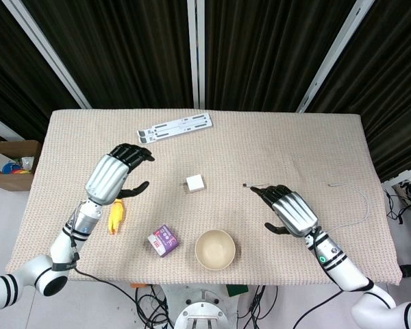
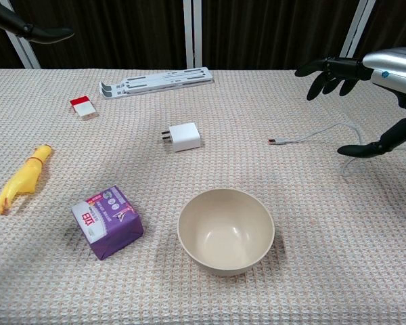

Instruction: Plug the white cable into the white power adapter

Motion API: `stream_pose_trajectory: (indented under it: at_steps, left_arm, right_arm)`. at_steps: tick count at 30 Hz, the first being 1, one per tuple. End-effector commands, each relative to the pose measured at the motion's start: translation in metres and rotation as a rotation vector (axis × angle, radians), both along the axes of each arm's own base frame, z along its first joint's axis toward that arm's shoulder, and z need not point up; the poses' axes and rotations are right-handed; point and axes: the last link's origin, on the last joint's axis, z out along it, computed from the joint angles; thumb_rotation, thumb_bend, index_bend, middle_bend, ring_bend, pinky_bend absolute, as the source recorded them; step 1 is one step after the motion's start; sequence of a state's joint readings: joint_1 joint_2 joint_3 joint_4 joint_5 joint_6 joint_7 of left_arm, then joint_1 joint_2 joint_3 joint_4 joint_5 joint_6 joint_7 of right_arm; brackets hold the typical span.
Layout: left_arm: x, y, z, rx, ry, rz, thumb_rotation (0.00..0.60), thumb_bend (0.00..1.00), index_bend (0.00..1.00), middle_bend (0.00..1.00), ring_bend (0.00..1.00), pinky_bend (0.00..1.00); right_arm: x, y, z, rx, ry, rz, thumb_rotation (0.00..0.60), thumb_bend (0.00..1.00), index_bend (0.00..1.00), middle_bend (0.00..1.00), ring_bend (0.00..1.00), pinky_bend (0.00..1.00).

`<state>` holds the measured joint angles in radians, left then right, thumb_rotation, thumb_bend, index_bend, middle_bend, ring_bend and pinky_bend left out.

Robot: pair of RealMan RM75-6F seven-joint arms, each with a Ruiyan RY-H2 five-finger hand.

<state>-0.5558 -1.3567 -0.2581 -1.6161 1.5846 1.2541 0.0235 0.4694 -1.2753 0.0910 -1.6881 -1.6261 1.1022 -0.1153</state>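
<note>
My left hand (image 1: 115,173) hovers over left side of table (image 1: 274,144), fingers spread, grasping nothing. My right hand (image 1: 288,208) hovers right of centre, fingers spread, also released. White power adapter (image 2: 185,136) lies mid-table, prongs facing left. White cable (image 2: 311,137) lies right of adapter, well apart, plug end toward adapter, under my right hand. Beige bowl (image 2: 226,230) near edge, purple packet (image 2: 107,222) left of it, yellow rubber chicken (image 2: 21,180) further left. White folding stand (image 2: 155,81) at far side.
</note>
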Motion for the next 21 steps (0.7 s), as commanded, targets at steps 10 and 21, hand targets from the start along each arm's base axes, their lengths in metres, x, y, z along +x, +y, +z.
stream_pose_trajectory:
  at_steps: [10,21]
  left_arm:
    - [-0.014,0.024,-0.027,-0.077,0.090,0.172,0.600,0.19,0.31,0.21,0.25,0.31]
    - [0.004,0.034,-0.098,-0.170,0.259,0.223,0.535,0.15,0.26,0.19,0.65,0.86]
  right_arm:
    - [-0.038,0.025,0.035,-0.105,-0.015,-0.077,0.600,0.22,0.21,0.30,0.22,0.31]
    - [-0.048,0.043,0.052,-0.171,-0.050,-0.054,0.600,0.22,0.26,0.32,0.23,0.33]
